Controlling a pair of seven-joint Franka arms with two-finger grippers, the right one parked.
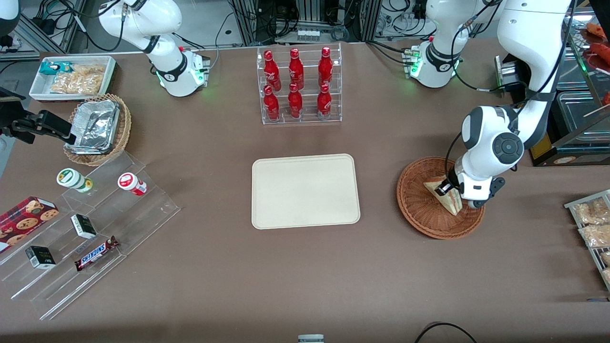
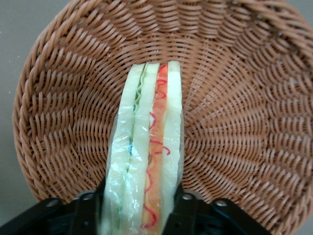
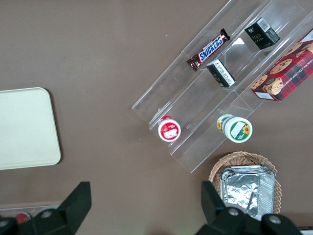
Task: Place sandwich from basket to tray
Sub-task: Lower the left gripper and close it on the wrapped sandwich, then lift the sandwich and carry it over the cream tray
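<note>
The sandwich (image 1: 447,202) is a pale bread wedge with red, yellow and green filling, lying in the reddish-brown wicker basket (image 1: 415,209) toward the working arm's end of the table. My left gripper (image 1: 452,191) is down in the basket, its two black fingers pressed against the sandwich's two bread faces. In the left wrist view the sandwich (image 2: 146,142) runs out from between the fingers (image 2: 185,210) over the basket's woven floor (image 2: 234,98). The beige tray (image 1: 305,190) lies flat and bare at the table's middle, beside the basket; its corner shows in the right wrist view (image 3: 24,127).
A clear rack of red bottles (image 1: 299,85) stands farther from the camera than the tray. A tan wicker basket with a foil container (image 1: 97,127), a white snack bin (image 1: 74,77) and a clear stepped shelf with snacks (image 1: 86,228) lie toward the parked arm's end. Snack packets (image 1: 591,224) lie near the basket.
</note>
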